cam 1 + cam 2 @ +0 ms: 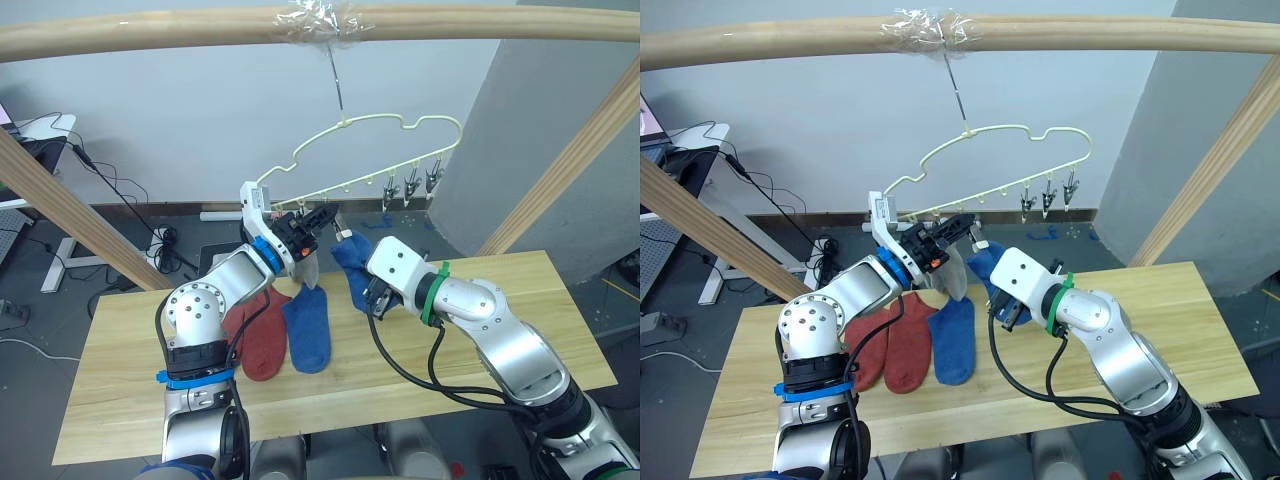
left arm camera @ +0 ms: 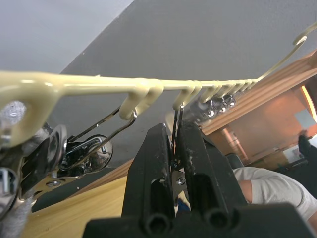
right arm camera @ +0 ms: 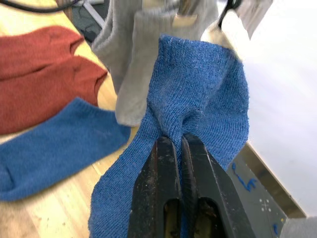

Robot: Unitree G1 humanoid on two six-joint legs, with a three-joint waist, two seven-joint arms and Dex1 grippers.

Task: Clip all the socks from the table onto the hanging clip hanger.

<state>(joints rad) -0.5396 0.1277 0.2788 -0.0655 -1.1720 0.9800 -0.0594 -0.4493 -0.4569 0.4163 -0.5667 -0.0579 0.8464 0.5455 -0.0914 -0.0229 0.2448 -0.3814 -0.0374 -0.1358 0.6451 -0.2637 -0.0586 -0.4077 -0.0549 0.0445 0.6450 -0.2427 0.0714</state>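
Observation:
The pale yellow-green clip hanger (image 1: 385, 125) hangs by its hook from the wooden beam. My left gripper (image 1: 322, 214) is raised to its lower bar and shut on one metal clip (image 2: 176, 144), squeezing it. Two light grey socks (image 3: 130, 54) hang just below that gripper. My right gripper (image 3: 181, 144) is shut on a blue sock (image 1: 350, 262) and holds it up beside the grey ones, under the bar. On the table (image 1: 120, 390) lie two rust-red socks (image 1: 262, 335) and another blue sock (image 1: 308, 328), side by side.
Three free clips (image 1: 410, 187) dangle at the right end of the hanger bar. The round wooden beam (image 1: 150, 32) runs overhead, with slanted posts (image 1: 70, 215) at left and right. Cables and desk legs stand on the floor behind the table.

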